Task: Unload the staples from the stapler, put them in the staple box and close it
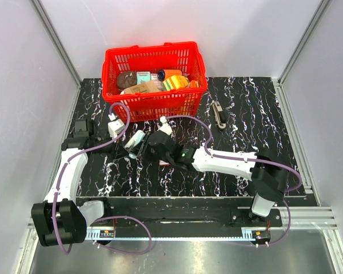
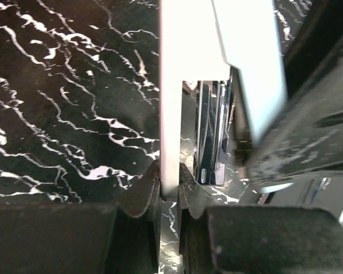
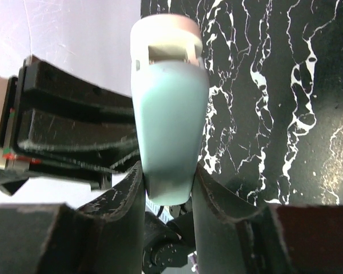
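The stapler (image 1: pixel 136 140) is small, with a pale mint cover and chrome metal inside, and is held above the black marbled table between both arms. My right gripper (image 3: pixel 168 182) is shut on the rounded end of the mint cover (image 3: pixel 170 114). My left gripper (image 2: pixel 170 182) is shut on a thin pale white flat part of the stapler (image 2: pixel 170 114). The chrome magazine (image 2: pixel 211 137) shows beside that part, so the stapler stands opened. I cannot pick out the staples; they are hidden or out of view.
A red basket (image 1: pixel 154 108) full of items stands just behind the grippers. A brown tool (image 1: pixel 218 114) lies at the back right. A small red-edged thing (image 1: pixel 166 164) lies under the right arm. The left gripper's dark body (image 3: pixel 68 125) is close beside the right fingers.
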